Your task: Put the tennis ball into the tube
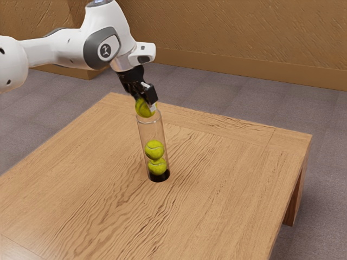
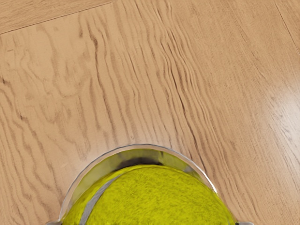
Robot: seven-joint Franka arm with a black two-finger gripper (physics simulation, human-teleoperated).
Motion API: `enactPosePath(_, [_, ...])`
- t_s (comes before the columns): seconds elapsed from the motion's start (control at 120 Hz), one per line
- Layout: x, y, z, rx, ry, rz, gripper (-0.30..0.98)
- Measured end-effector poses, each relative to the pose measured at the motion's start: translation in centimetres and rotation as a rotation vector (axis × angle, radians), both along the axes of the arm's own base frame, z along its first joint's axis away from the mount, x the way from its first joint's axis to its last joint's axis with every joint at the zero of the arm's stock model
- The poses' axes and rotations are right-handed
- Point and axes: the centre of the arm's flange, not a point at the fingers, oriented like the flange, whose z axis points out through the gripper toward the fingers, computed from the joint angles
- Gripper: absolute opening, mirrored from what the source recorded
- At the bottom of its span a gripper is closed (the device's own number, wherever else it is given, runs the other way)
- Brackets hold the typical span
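Observation:
In the exterior view my gripper (image 1: 146, 104) is shut on a yellow-green tennis ball (image 1: 143, 110) right at the mouth of the clear tube (image 1: 152, 132). Upright on the table, the tube has a black base and two tennis balls inside, one (image 1: 154, 150) above the other (image 1: 157, 166). The wrist view has the held ball (image 2: 154, 197) between the fingertips of my gripper (image 2: 149, 223), with the tube's round rim (image 2: 136, 146) curving around its far side. I cannot tell whether the ball's underside is inside the rim.
The wooden table (image 1: 217, 179) extends around the tube on all sides. Its far edge and a corner (image 1: 310, 135) lie toward the exterior view's right. Beyond it are grey floor (image 1: 238, 95) and a wood-panelled wall (image 1: 244, 32).

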Motion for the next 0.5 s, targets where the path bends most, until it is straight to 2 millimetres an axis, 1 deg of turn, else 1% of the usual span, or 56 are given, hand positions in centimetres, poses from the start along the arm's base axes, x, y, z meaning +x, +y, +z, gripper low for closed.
enactPosePath(0.167, [-0.1, 0.1, 0.2, -0.003, -0.001, -0.002, 0.58])
enactPosePath(0.233, [-0.7, 0.4, 1.0, 0.005, -0.009, 0.001, 0.61])
enactPosePath(0.3, [-2.3, 0.7, 3.0, 0.028, -0.015, 0.013, 0.63])
enactPosePath(0.317, [-2.7, 0.7, 3.8, 0.033, -0.017, 0.016, 0.63])
enactPosePath(0.375, [-4.7, 0.8, 7.4, 0.05, -0.037, 0.032, 0.65])
enactPosePath(0.425, [-6.4, 0.9, 9.8, 0.057, -0.041, 0.047, 0.65])
enactPosePath(0.45, [-6.9, 0.9, 10.6, 0.056, -0.035, 0.054, 0.66])
enactPosePath(0.5, [-7.7, 0.9, 13.4, 0.054, -0.037, 0.072, 0.66])
